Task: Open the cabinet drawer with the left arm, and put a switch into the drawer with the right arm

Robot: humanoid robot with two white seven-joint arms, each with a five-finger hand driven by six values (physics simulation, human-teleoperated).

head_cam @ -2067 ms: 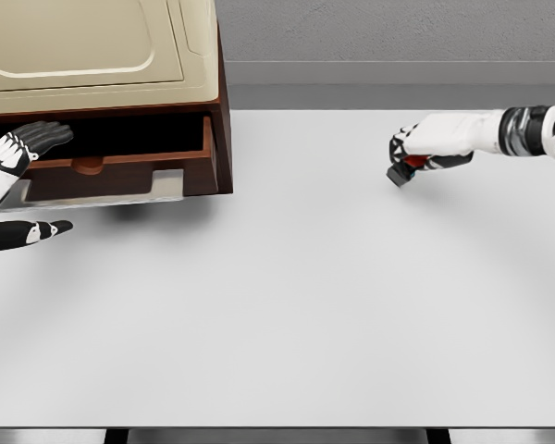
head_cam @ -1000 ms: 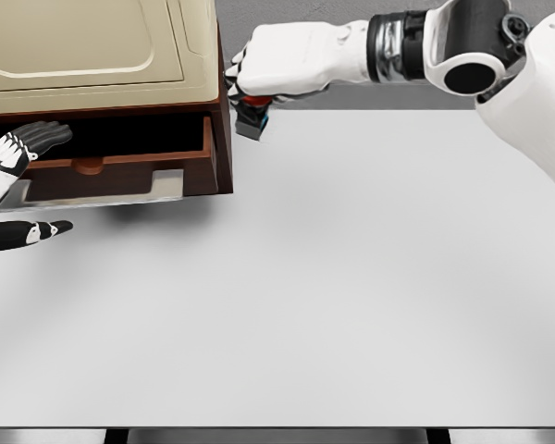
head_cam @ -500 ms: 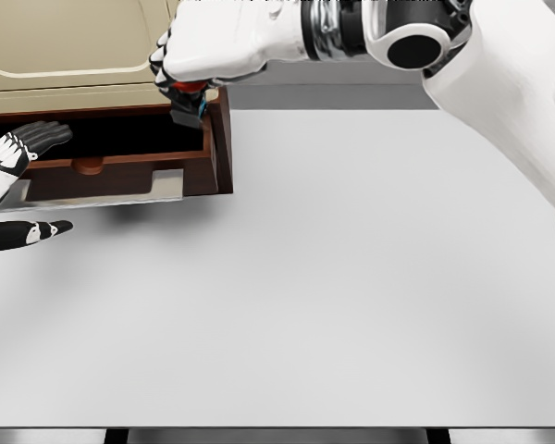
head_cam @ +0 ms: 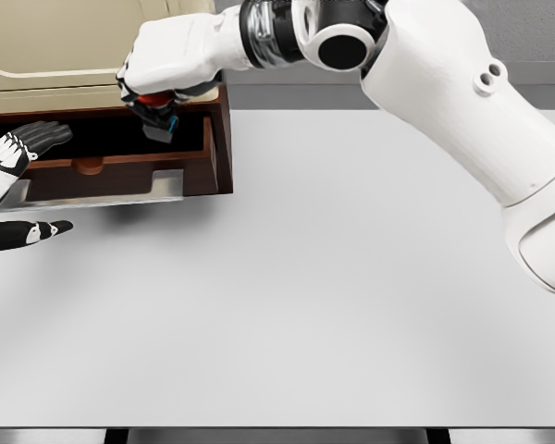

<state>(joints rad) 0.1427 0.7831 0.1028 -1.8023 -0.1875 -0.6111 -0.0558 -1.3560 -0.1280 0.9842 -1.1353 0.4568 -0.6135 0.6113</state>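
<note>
Fingers of our right hand (head_cam: 157, 69) are curled tight round the switch (head_cam: 159, 118), gripping it from above; its red top is tucked under the palm and the dark body with a blue edge hangs out below the knuckles. The long axis of the switch runs roughly vertical with a slight tilt, red end up, dark end pointing down into the drawer (head_cam: 120, 166). It hangs over the right part of the drawer's open cavity, just inside the right wall; we can't tell if it touches anything below. The right arm (head_cam: 425, 83) reaches in from the right edge, across the top of the view, to the cabinet (head_cam: 224, 139). The drawer is pulled out, its dark interior showing above the brown front panel, with a round knob (head_cam: 89, 166) at the front. Our left hand (head_cam: 14, 157) sits at the left edge with fingers spread and relaxed, holding nothing: upper fingers lie at the drawer's left front, thumb pointing right just below it over the table (head_cam: 351, 305). The cabinet's cream top (head_cam: 83, 46) fills the upper left.
</note>
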